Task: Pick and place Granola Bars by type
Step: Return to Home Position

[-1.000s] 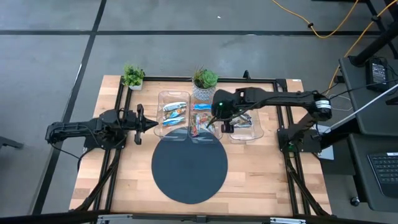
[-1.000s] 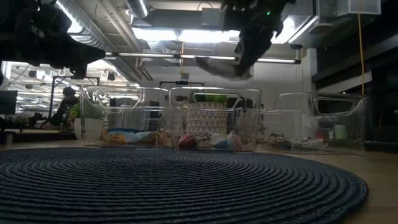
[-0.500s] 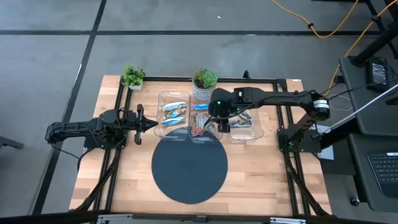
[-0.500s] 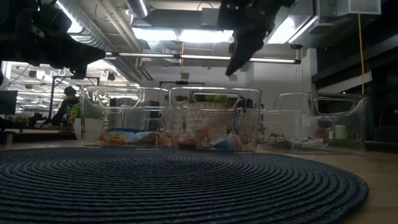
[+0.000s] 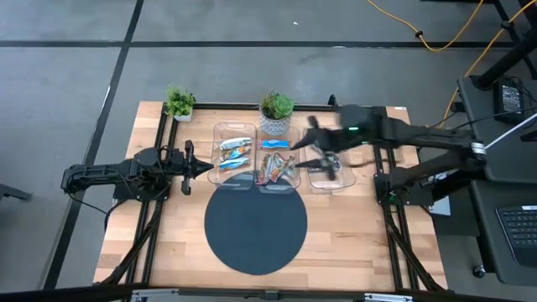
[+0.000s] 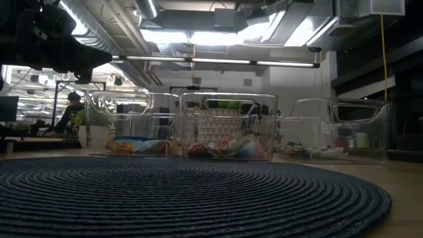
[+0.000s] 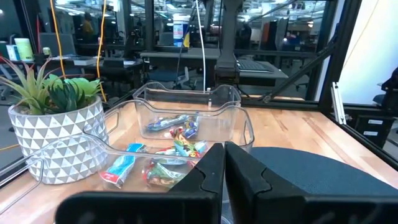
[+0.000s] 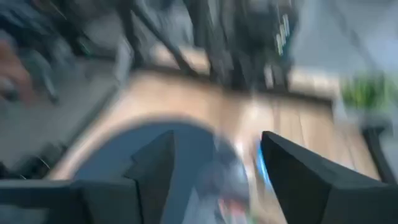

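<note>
Surface: wooden table (image 5: 168, 243), dark round mat (image 5: 256, 222) up front, three clear bins in a row just behind it; we see no bar on the mat.
Granola Bars (image 6: 225, 147): all lying inside the bins, grouped by wrapper.
Left bin (image 6: 132, 116): light blue-white bars (image 5: 234, 152).
Middle bin (image 6: 228, 109): orange-red bars (image 5: 273, 168) in a loose pile, plus what looks like one blue wrapper at the far end.
Right bin (image 6: 340, 125): darker bars (image 6: 317, 151), partly hidden in the high view.
Handling: we judge them light, slim and slick in foil; the wrapper crinkles and the bar inside can crumble.
Hold: across the narrow width at mid-length, gentle squeeze.
Right gripper (image 8: 216, 140): fingers spread wide, nothing between them, above the right bin, blurred.
Left gripper (image 7: 224, 152): fingers pressed together, empty, just beside the left bin's outer wall.
Behind bins: two potted plants (image 5: 276, 107).
Progress: sort looks done; we judge only parking the right arm remains.
</note>
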